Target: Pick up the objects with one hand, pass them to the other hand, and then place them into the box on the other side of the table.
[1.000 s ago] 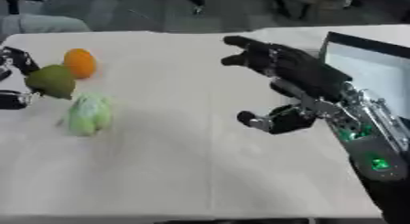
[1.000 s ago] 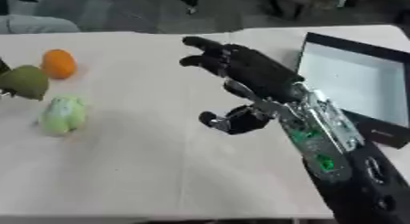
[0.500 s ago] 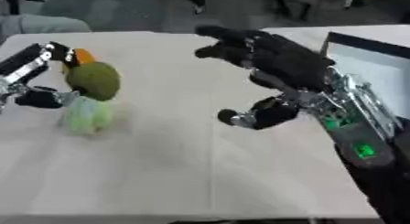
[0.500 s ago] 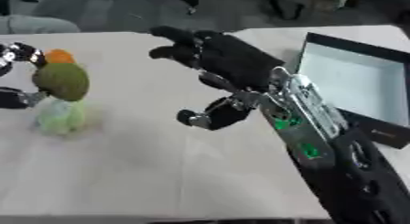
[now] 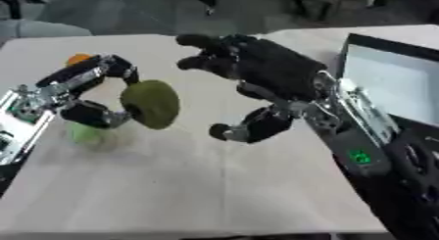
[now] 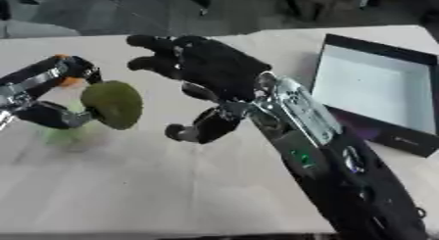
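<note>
The left hand (image 5: 82, 94) has its fingers and thumb curled round a dull green, avocado-like fruit (image 5: 151, 104) and holds it lifted off the white-covered table (image 5: 214, 185), out toward the middle of the work area. The right hand (image 5: 257, 75) faces it from just beside, fingers spread and slightly bent, thumb hanging low and apart, with nothing in it; a gap shows between its palm and the fruit, so the two are not touching. Behind and below the left hand, a pale green object (image 5: 84, 133) lies on the table, its shape too blurred to name, and an orange fruit (image 5: 78, 59) peeks out past the left hand's upper fingers. The box (image 6: 381, 87), dark-rimmed with a pale floor, sits on the robot's right side of the table and looks to hold nothing in the part that shows. Judged from this, the pick-up of the first item is done and the hand-over is about to happen but not yet made. Left to do: the right hand must take the green fruit and carry it to the box, and the pale green and orange items wait their turn.
</note>
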Motion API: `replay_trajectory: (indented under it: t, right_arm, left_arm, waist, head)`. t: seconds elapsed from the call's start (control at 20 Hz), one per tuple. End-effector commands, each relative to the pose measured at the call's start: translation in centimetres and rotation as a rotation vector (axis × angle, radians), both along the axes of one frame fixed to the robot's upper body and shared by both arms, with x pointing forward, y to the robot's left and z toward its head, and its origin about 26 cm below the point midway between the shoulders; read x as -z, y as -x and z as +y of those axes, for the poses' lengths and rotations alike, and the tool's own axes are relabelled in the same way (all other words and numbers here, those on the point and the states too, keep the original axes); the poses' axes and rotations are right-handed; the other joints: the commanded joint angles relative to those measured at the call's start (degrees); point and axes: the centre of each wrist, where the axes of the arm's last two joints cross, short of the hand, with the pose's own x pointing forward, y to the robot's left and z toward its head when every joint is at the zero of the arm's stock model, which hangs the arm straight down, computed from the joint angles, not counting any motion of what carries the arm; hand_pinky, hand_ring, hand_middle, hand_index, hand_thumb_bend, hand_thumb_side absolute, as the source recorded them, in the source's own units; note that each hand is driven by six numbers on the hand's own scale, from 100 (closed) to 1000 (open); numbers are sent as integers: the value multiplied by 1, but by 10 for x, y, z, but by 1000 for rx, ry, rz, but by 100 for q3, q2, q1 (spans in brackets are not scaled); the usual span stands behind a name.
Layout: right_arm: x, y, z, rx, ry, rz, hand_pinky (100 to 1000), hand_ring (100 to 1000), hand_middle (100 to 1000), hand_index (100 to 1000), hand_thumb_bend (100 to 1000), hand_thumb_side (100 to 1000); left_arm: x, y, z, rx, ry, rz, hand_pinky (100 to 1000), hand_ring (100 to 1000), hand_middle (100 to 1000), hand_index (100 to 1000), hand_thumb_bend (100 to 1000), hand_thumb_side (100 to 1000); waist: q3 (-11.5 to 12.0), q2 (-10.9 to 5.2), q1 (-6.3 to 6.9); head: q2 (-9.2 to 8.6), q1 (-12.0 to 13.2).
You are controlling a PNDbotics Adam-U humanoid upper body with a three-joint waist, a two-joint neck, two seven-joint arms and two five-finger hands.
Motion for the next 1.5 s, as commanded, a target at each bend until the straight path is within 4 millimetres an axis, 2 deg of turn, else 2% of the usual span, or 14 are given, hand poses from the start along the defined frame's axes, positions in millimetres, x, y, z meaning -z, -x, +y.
replay_trajectory:
  t: [0.05,1.0,1.5]
  right_arm:
    - [-4,-1,5,-11,4,-19,844,817,1000,925,499,209]
    - [14,-8,11,11,7,26,834,806,1000,870,514,210]
    - [24,-13,12,90,-97,-43,785,744,1000,750,489,216]
  left_arm:
    - [-15,1,-12,55,-2,-29,630,511,463,536,125,141]
    - [-30,2,-35,144,44,-2,629,507,460,531,121,144]
    - [-28,4,-47,203,39,56,626,504,457,528,118,151]
  waist:
    - [-1,-103,10]
    - [-12,-104,34]
    - [-26,-105,58]
  head:
    - [-14,-28]
    - [-14,-76]
    - [-14,-102]
